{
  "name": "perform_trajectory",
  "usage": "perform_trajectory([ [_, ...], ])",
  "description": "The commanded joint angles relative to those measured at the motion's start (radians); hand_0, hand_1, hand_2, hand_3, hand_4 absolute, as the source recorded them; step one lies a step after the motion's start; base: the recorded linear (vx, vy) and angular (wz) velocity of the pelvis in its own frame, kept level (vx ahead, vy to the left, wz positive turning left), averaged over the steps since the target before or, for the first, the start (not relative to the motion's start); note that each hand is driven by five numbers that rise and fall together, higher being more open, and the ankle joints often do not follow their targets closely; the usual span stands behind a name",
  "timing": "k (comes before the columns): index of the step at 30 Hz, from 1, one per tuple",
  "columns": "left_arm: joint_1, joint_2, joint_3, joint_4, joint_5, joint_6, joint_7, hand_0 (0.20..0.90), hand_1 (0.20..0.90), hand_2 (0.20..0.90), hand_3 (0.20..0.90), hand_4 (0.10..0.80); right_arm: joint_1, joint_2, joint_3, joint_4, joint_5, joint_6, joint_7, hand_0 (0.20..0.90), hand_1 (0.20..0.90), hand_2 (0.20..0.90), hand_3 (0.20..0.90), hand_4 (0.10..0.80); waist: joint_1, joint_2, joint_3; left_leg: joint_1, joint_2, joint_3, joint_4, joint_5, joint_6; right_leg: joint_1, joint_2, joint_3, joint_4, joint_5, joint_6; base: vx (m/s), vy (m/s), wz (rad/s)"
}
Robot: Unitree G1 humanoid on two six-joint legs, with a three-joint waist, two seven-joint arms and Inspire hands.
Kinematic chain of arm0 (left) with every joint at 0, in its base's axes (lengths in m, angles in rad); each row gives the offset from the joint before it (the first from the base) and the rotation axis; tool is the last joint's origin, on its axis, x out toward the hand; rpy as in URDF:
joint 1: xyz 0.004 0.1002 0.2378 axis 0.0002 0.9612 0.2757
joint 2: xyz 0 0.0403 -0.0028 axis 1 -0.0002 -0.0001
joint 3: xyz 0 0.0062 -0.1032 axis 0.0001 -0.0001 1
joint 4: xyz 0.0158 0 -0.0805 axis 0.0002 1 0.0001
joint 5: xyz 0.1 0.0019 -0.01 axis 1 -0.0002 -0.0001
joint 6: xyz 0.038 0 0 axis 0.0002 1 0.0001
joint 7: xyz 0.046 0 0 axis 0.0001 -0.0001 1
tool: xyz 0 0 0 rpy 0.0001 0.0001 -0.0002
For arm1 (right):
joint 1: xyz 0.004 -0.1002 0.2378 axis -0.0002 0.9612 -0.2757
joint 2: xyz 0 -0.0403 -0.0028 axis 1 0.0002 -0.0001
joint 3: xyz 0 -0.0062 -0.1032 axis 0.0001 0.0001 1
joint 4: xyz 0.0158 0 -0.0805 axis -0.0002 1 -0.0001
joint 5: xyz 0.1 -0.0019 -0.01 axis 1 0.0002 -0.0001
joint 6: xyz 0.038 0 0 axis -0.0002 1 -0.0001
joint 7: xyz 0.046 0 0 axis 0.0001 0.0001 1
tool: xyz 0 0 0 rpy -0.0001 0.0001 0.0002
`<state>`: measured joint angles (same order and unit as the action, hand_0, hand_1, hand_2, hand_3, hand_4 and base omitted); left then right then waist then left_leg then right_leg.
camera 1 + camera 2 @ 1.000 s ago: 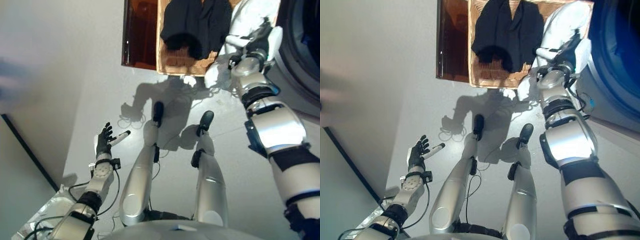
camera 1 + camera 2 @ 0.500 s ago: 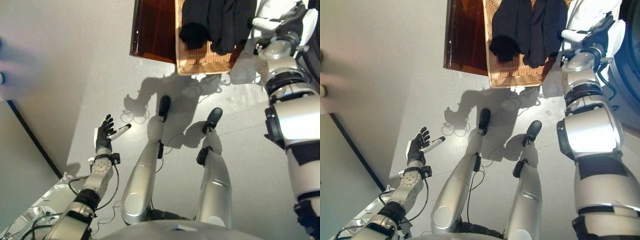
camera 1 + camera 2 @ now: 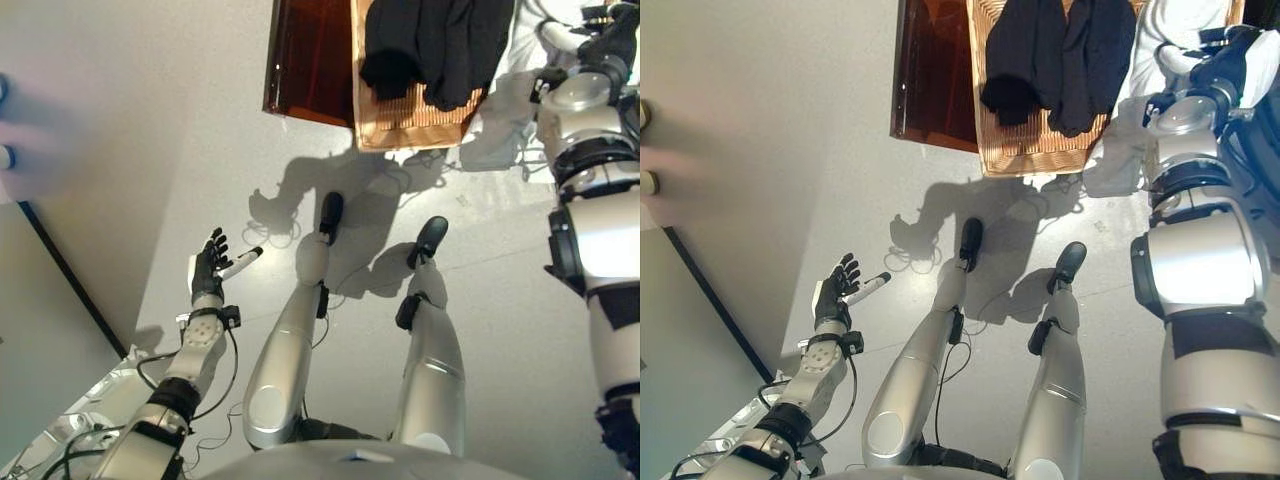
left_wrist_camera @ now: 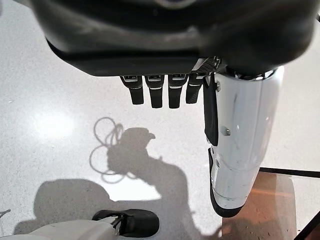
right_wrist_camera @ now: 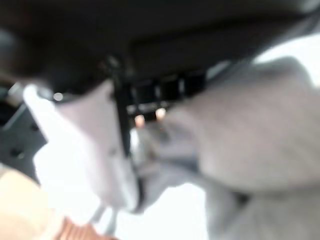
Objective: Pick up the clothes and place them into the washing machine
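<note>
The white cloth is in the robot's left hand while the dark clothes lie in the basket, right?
Not quite: the white cloth is at the right hand, as the right eye view shows. The left hand is open and empty over the floor. The dark clothes do lie in the basket.

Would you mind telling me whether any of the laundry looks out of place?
Yes: a white garment trails from the right hand onto the floor beside the wicker basket, while the dark clothes lie in the basket.
</note>
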<state>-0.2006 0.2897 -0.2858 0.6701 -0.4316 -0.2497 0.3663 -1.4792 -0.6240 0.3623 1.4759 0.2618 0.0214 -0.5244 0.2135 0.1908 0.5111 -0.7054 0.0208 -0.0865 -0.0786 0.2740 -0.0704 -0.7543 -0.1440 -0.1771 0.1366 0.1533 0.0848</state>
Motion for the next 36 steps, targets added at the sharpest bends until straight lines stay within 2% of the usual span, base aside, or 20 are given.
perform_trajectory([
  [1, 0.012, 0.07, -0.019, -0.004, -0.016, -0.039, 0.02, 0.9, 0.9, 0.9, 0.9, 0.8, -0.074, 0.016, 0.109, -0.05, -0.034, -0.04, -0.007, 0.2, 0.2, 0.2, 0.2, 0.3, 0.024, 0.054, 0.009, 0.024, -0.014, 0.029, -0.009, -0.077, -0.061, 0.029, -0.036, 0.053, -0.031, -0.033, 0.052, 0.002, 0.005, -0.04],
  [18, 0.02, 0.069, -0.02, 0.021, -0.005, -0.042, 0.025, 0.9, 0.9, 0.9, 0.9, 0.8, -0.057, 0.035, 0.094, -0.044, -0.025, -0.051, -0.014, 0.2, 0.2, 0.2, 0.2, 0.3, 0.027, 0.046, 0.005, 0.053, -0.015, 0.028, -0.009, -0.083, -0.057, 0.061, -0.032, 0.05, -0.036, -0.037, 0.051, 0.0, 0.0, 0.0],
  [25, 0.025, 0.067, -0.016, 0.032, 0.0, -0.039, 0.021, 0.9, 0.9, 0.9, 0.9, 0.8, -0.006, 0.047, 0.051, -0.104, 0.041, -0.096, -0.02, 0.2, 0.2, 0.2, 0.2, 0.3, 0.014, 0.034, 0.001, 0.075, -0.012, 0.032, -0.009, -0.088, -0.056, 0.085, -0.029, 0.05, -0.041, -0.038, 0.05, 0.018, -0.004, -0.03],
  [36, 0.022, 0.039, -0.005, 0.15, 0.011, -0.017, 0.018, 0.9, 0.9, 0.9, 0.9, 0.8, 0.181, 0.082, -0.084, -0.316, 0.248, -0.226, -0.033, 0.2, 0.2, 0.2, 0.2, 0.3, -0.036, -0.016, -0.024, 0.142, 0.001, 0.047, -0.009, -0.107, -0.055, 0.156, -0.014, 0.051, -0.055, -0.043, 0.045, 0.031, -0.012, -0.05],
])
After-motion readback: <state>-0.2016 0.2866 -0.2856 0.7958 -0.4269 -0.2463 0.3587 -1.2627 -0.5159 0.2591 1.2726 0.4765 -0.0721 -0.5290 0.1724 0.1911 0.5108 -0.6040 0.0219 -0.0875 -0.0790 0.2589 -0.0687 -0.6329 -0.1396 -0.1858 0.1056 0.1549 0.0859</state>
